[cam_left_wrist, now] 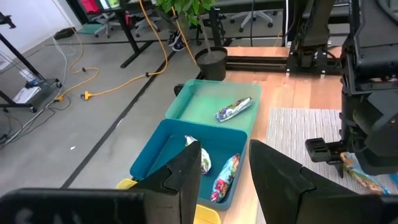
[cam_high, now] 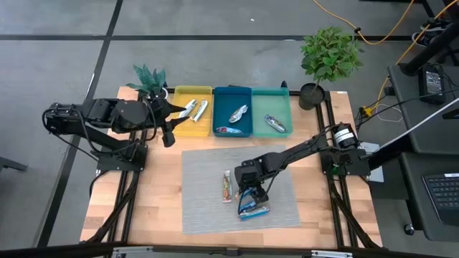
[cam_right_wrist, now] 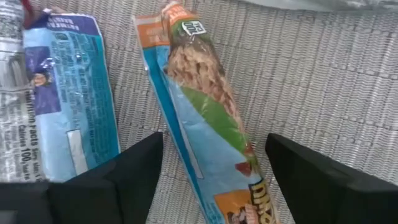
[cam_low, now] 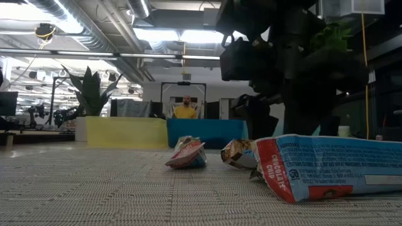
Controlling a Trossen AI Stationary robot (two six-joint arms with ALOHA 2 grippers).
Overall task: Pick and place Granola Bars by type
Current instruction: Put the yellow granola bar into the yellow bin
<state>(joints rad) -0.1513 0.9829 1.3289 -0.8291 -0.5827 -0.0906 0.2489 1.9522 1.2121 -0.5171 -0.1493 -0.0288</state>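
Three granola bars lie flat on the grey mat (cam_high: 208, 168). A light blue multicoloured bar (cam_right_wrist: 205, 112) lies between the fingers of my right gripper (cam_right_wrist: 214, 158). That gripper is open and points down just above the bar, one finger on either side, touching nothing. A blue bar (cam_right_wrist: 68, 99) lies close beside it, toward the near edge (cam_high: 254, 211). Another multicoloured bar (cam_high: 226, 186) lies to the left. My left gripper (cam_left_wrist: 225, 171) is open and holds nothing; it hangs high over the left end of the yellow tray (cam_high: 181, 127).
Yellow, blue (cam_high: 233, 97) and teal (cam_high: 271, 97) trays stand in a row at the far edge, each with bars inside. Potted plants stand at the far left (cam_high: 149, 77) and far right (cam_high: 330, 54). A person (cam_low: 184, 108) sits in the room behind.
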